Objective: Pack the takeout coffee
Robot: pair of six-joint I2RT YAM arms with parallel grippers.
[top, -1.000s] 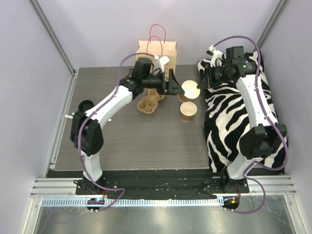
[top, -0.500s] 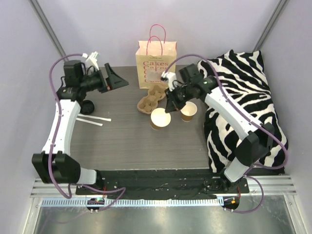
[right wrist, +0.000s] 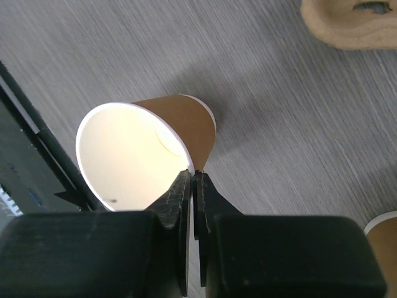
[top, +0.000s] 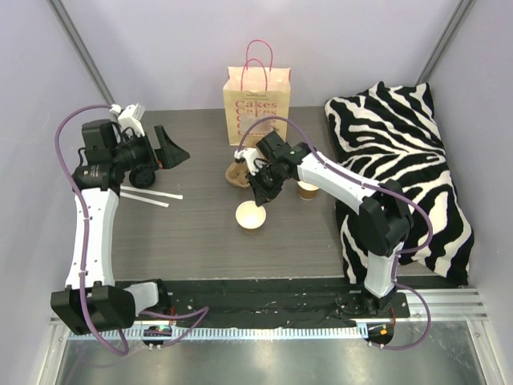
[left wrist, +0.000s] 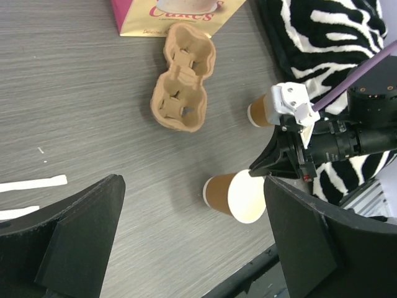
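We count two cups, the tilted cup (right wrist: 133, 155) pinched at its rim by the right gripper (right wrist: 193, 177) and the second cup (left wrist: 260, 113) free, plus one carrier (left wrist: 183, 87) and one bag (top: 256, 100) — the left gripper (top: 178, 148) gapes wide, empty.

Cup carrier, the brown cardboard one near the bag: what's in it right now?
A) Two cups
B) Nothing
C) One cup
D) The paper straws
B: in the left wrist view both wells of the cup carrier show bare cardboard. One paper cup hangs tilted from the right hand, and the other cup sits outside the carrier.
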